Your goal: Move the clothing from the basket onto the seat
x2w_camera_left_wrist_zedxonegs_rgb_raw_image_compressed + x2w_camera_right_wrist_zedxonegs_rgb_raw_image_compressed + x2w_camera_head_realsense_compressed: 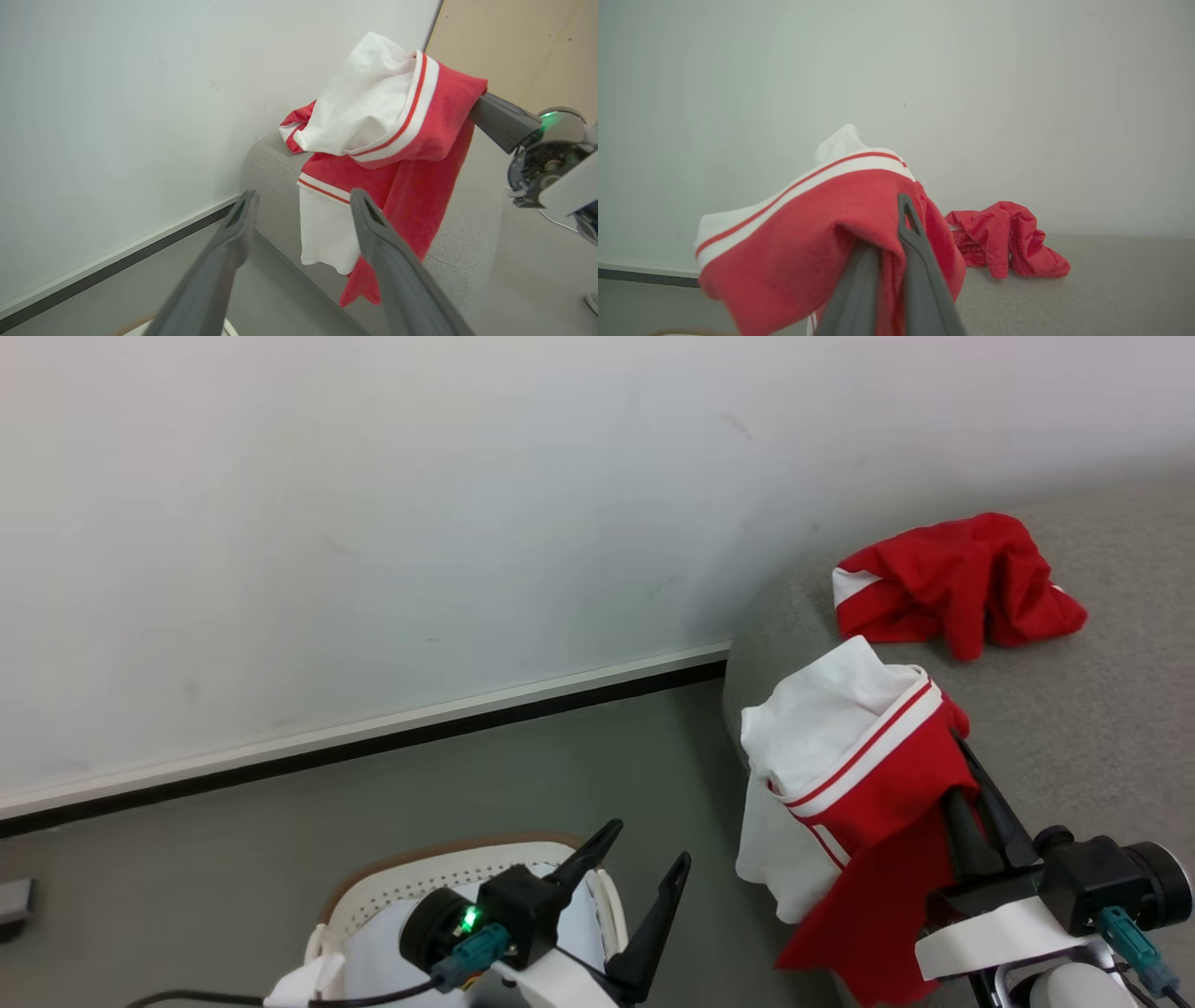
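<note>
Head view: at four o'clock the clothing (pixel 859 756) is clamped in the closed right gripper (pixel 971 798), raised over the edge of the seat (pixel 1074 728) for dropping. At seven o'clock the left gripper (pixel 651 845) is spread, empty, above the basket (pixel 448 868), which is possibly emptied.

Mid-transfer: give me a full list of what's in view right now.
Clothing: 1, red and white, held at sofa's edge.
Second garment: 1, red, crumpled on sofa.
Sofa: 1, grey, right.
Basket: 1, cream, brown rim, on floor under left jaws.
Small object: 1, grey, floor, far left, unidentifiable.
Floor: 1, grey, left.
Wall: 1, white, behind.
Left jaws: dark, open, over basket.
Right jaws: dark, shut on clothing.
</note>
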